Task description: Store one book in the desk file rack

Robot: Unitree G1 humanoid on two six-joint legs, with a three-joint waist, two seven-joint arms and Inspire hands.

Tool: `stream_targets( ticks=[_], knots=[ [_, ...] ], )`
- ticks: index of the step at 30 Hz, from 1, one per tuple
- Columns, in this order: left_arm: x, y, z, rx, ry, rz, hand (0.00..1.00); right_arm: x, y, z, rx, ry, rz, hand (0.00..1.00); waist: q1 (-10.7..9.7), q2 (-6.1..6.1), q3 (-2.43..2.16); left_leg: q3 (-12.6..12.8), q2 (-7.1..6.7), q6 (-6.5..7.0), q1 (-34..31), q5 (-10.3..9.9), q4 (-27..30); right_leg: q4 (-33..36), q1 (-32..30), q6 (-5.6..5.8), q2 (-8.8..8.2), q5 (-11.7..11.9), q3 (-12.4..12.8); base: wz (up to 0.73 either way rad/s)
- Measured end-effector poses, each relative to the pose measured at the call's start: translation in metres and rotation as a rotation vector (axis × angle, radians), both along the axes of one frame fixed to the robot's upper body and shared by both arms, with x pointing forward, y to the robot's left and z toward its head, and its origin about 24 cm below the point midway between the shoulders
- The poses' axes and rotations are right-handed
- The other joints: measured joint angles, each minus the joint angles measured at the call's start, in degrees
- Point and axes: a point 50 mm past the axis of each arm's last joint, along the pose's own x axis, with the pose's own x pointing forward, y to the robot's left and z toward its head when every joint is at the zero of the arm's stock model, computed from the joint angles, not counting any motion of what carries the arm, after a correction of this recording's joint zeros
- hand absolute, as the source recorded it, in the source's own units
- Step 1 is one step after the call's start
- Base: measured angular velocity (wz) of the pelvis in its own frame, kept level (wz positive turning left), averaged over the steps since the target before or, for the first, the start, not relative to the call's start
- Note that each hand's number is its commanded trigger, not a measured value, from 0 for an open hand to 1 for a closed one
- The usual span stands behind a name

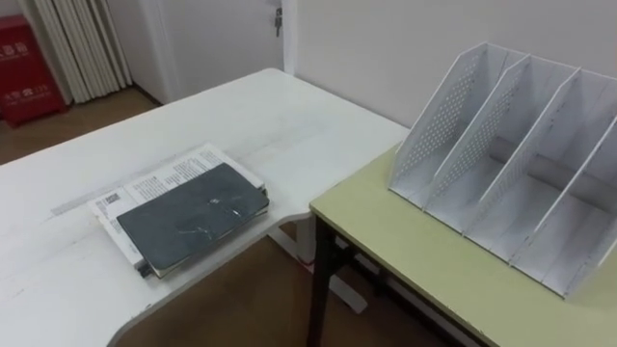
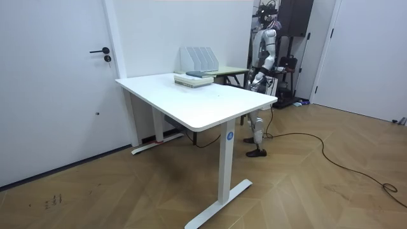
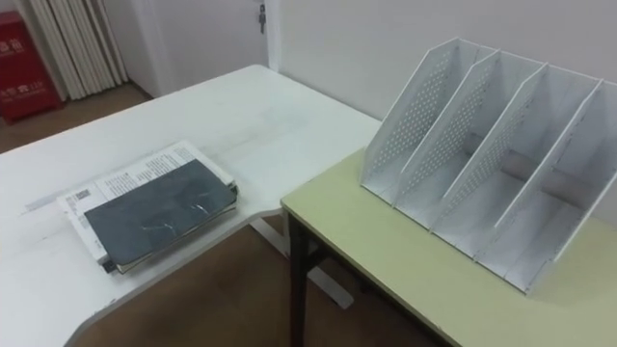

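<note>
Left eye view: I see the dark grey softcover book (image 1: 193, 220) flat on the white table (image 1: 289, 125), apart from the white perforated file rack (image 1: 521, 164) on the pale green desk (image 1: 405, 241); room view: robot stands beside that desk, hands (image 2: 257, 81) low, their state I cannot tell.

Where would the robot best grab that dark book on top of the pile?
Probably by the long edge of the dark book nearest the robot, coming from the front. It lies flat on a white printed book close to the rim of the white desk, so that edge is raised and free.
</note>
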Motion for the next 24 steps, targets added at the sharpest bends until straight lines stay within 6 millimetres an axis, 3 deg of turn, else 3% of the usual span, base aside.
stream_targets(
  ticks=[6,13,18,24],
  knots=[
    [0.028,-0.037,0.011,-0.095,-0.157,-0.123,0.00,0.008,0.000,0.000,0.003,-0.012,0.057,0.00,-2.12,0.40,-0.10,-0.14,-0.11,0.00,0.08,0.00,-0.07,0.06,0.09,0.01,-0.15,-0.01,0.11,-0.01],
    [0.043,-0.057,0.020,-0.036,-0.210,-0.359,0.00,0.009,-0.002,0.001,-0.008,-0.011,0.070,0.00,-3.57,0.29,-0.14,-0.04,-0.11,0.01,0.32,0.00,-0.12,0.02,0.27,0.01,-0.08,-0.01,0.16,0.00],
    [0.071,-0.075,0.051,0.025,-0.387,-0.531,0.00,0.012,-0.002,0.001,-0.006,-0.016,0.071,0.00,-4.11,0.14,0.00,-0.22,-0.11,0.02,0.12,0.01,-0.12,-0.04,0.19,0.03,-0.09,0.00,0.01,0.01],
    [0.093,-0.084,0.088,0.124,-0.614,-0.613,0.00,0.011,-0.006,0.002,-0.019,-0.015,0.070,0.00,-4.48,0.51,-0.16,-0.27,-0.16,0.02,0.38,0.02,-0.16,-0.69,0.81,0.04,-0.04,0.03,-0.06,0.00]
  ],
)
